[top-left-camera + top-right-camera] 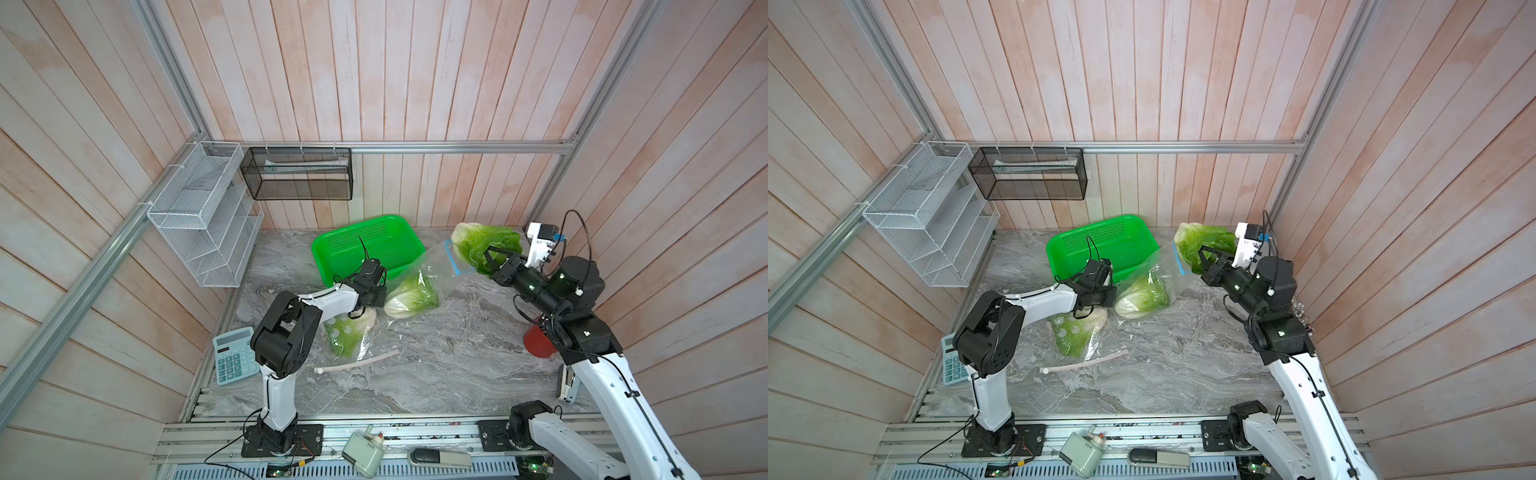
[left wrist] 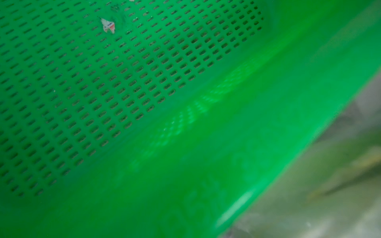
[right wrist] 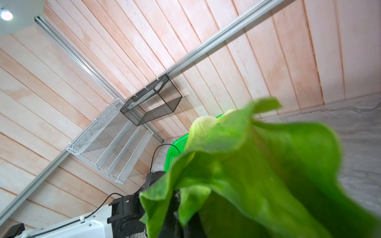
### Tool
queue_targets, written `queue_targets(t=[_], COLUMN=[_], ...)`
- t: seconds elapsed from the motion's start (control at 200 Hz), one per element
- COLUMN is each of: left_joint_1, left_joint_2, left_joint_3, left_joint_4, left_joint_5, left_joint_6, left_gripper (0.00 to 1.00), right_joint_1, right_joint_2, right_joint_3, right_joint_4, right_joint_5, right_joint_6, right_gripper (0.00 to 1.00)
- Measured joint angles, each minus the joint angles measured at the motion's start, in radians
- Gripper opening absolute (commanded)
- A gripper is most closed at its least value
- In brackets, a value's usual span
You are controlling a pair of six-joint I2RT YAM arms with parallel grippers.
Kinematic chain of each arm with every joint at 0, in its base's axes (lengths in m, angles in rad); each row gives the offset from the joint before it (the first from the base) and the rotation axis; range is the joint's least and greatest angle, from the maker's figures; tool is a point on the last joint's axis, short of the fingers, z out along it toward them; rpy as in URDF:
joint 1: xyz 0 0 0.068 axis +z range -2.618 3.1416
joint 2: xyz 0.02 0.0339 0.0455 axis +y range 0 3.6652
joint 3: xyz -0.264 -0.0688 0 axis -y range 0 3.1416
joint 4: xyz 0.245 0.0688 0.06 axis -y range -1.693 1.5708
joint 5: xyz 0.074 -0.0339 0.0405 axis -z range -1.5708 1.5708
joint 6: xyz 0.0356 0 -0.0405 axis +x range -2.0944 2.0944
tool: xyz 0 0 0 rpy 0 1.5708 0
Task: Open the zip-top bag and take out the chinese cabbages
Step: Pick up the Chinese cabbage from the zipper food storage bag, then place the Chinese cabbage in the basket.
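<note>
Right end effector (image 1: 496, 254): clamped on the leafy end of the raised cabbage (image 1: 478, 241), which is held clear of the tabletop (image 1: 436, 374) near the back right corner.
Left end effector (image 1: 379, 297): closed, at the low end of the zip-top bag (image 1: 440, 266); what it pinches cannot be told.
Bagged cabbage (image 1: 411, 297): inside that bag, just beside the green basket (image 1: 328, 249).
Third cabbage (image 1: 347, 334): lying on the tabletop under the left arm.

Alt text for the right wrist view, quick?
Bright green chinese cabbage leaves crowd the frame, close to the lens. Behind: the rim of a green basket, a white wire rack and a black mesh bin on the plank wall.
</note>
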Motion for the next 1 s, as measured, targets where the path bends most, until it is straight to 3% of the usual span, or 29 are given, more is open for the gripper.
queue_targets(t=[0.47, 0.78, 1.0], left_joint_1=[0.0, -0.008, -0.023], left_joint_2=[-0.056, -0.087, -0.114], left_joint_3=[-0.026, -0.071, -0.105], left_joint_4=[0.044, 0.1, 0.143], left_joint_5=[0.012, 0.029, 0.037], left_joint_6=[0.006, 0.039, 0.052], left_gripper=[0.0, 0.0, 0.0], right_joint_1=[-0.071, -0.067, 0.012], right_joint_2=[0.143, 0.368, 0.564], right_joint_3=[0.044, 0.088, 0.172], right_joint_4=[-0.035, 0.138, 0.24], right_joint_5=[-0.018, -0.082, -0.068], right_joint_6=[-0.093, -0.097, -0.085], right_gripper=[0.0, 0.0, 0.0])
